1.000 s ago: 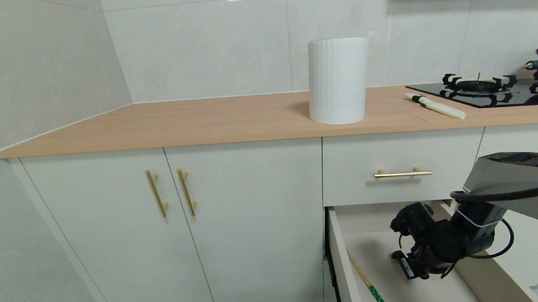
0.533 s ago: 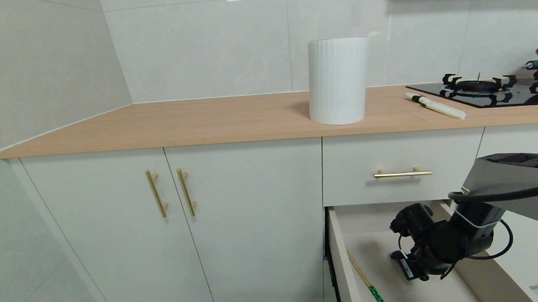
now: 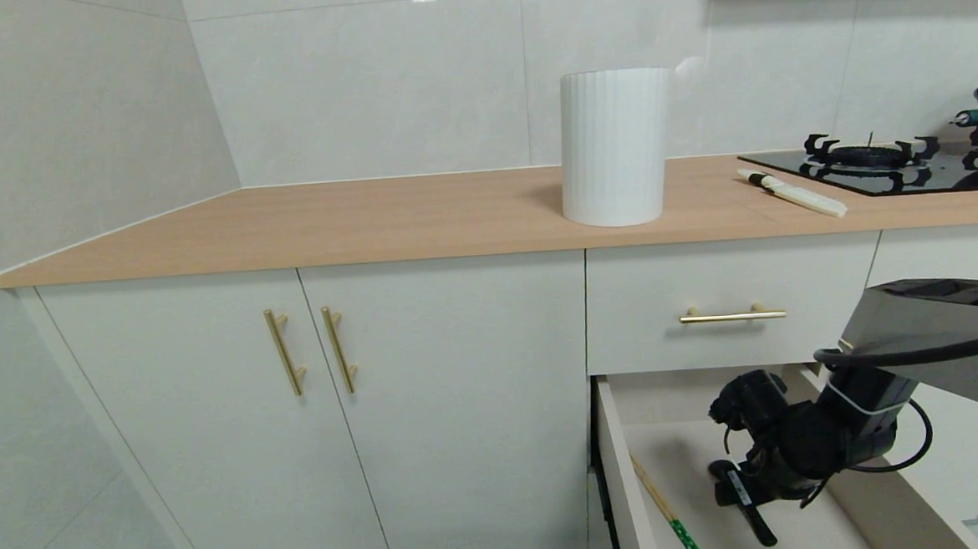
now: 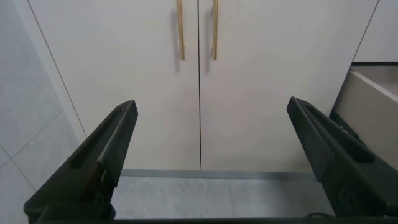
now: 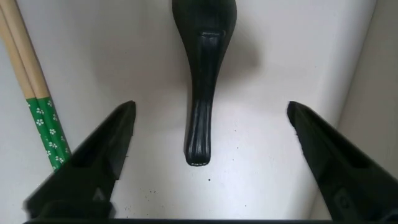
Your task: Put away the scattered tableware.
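While the right gripper [image 5: 210, 112] hangs over the open drawer [image 3: 618, 460], its two fingers are spread wide and nothing is held between them. A black spoon [image 5: 202, 68] is seen lying flat on the drawer floor directly beneath that gap, touched by neither finger. Its long axis runs from the drawer's back to its front, with the bowl turned toward the back and the handle end pointed toward the drawer front. A pair of chopsticks [image 3: 665, 512] is laid against the drawer's left wall, roughly parallel to the spoon and well apart from it (the green patterned ends are toward the drawer front).

On the countertop [image 3: 369, 222] above the drawer, a white ribbed canister [image 3: 614, 146] is stood upright, and a pale-handled knife [image 3: 790, 193] is laid flat to its right, just beside a black hob [image 3: 869, 173].

To the left of the drawer, two closed cabinet doors [image 4: 199, 81] with gold handles are faced by the left gripper [image 4: 211, 106], whose fingers are also held wide apart and empty.
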